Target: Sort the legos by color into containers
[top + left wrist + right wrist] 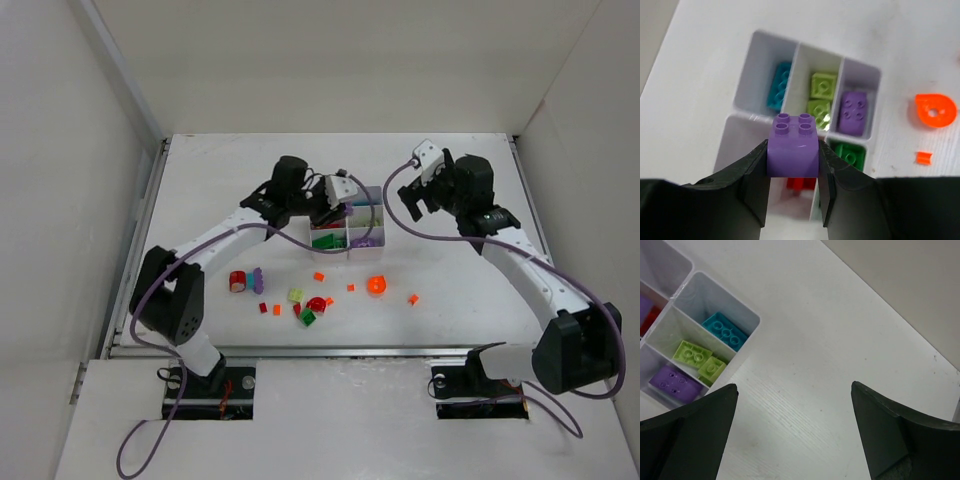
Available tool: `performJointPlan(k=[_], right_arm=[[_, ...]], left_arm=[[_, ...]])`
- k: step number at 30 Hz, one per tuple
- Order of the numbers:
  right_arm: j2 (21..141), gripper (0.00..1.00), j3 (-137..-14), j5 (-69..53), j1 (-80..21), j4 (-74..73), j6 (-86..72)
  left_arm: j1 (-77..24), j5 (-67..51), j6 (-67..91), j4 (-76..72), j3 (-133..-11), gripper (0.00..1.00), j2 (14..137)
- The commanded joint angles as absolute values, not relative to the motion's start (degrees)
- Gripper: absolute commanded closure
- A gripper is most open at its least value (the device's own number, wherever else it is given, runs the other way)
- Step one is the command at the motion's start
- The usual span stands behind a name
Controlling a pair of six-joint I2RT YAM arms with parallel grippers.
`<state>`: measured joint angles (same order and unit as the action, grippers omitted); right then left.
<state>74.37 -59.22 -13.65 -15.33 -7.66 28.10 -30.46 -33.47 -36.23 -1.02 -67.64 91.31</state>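
Observation:
My left gripper (793, 155) is shut on a purple lego brick (792, 136) and holds it studs-up above the white six-compartment tray (797, 50). In the tray lie a cyan brick (779, 86), two yellow-green bricks (822, 85), a purple brick (854, 112), a green brick (850, 154) and a red piece (801, 183). From above, the left gripper (330, 210) hangs over the tray (349, 232). My right gripper (794, 389) is wide open and holds nothing, over bare table to the right of the tray (754, 320); it shows from above too (418, 197).
Loose legos lie on the table in front of the tray: a red cylinder (237, 282), a purple piece (256, 281), a round orange piece (377, 285), small orange bits (413, 298), a yellow-green bit (295, 295), and red (318, 304) and green (309, 318) pieces. White walls enclose the table.

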Motion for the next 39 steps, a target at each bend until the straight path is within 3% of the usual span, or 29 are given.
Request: performJointPlan(k=[1,11,18,24,25,27,28,29,32,33,36,39], right_arm=[[73.0,0.0,-59.5,-11.8,-14.6,-2.8,23.8],[67.9,0.0,-53.7,-11.3,-14.6,-1.8,25.6],[66.1,0.0,-52.6,-11.2,-14.1,-1.2,26.7],[67.1,0.0,-53.6,-12.3,-14.1,-1.2,26.7],[67.1,0.0,-53.6,-12.3,-14.1,-1.2,26.7],[67.1,0.0,-53.6,-12.8,-14.1,-1.2,26.7],[67.1,0.0,-54.1,-12.8,-14.1,-1.2,26.7],[67.1,0.0,-54.1,-12.8,-14.1,-1.2,26.7],[67.1,0.0,-54.1,-12.8,-14.1,-1.2,26.7],[67.1,0.0,-54.1,-12.8,-14.1,-1.2,26.7],[66.6,0.0,-55.2,-12.2,-14.1,-1.2,25.9],[66.0,0.0,-56.4,-7.5,-14.1,-1.2,22.7]], left_arm=[[-34.6,-40.7,-40.4,0.4,-72.6,1.0,95.3],[-40.6,-41.3,-41.4,8.3,-79.2,1.0,102.2],[-41.7,-32.1,-34.7,3.7,-78.7,1.0,104.0],[-41.7,-31.5,-34.0,3.0,-78.1,1.0,104.5],[-41.7,-31.5,-34.0,3.0,-78.1,0.96,104.5],[-41.7,-32.0,-35.5,4.4,-78.1,0.79,104.5],[-41.7,-32.0,-35.5,4.4,-78.1,0.68,104.5],[-41.7,-32.0,-35.5,5.1,-78.1,0.49,104.5],[-41.1,-32.0,-35.5,5.1,-77.6,0.33,104.0],[-41.1,-32.0,-35.5,5.1,-77.6,0.23,104.0],[-40.6,-32.0,-34.2,4.5,-78.2,0.1,103.4],[-40.1,-32.5,-32.5,5.1,-80.1,0.06,102.7]])
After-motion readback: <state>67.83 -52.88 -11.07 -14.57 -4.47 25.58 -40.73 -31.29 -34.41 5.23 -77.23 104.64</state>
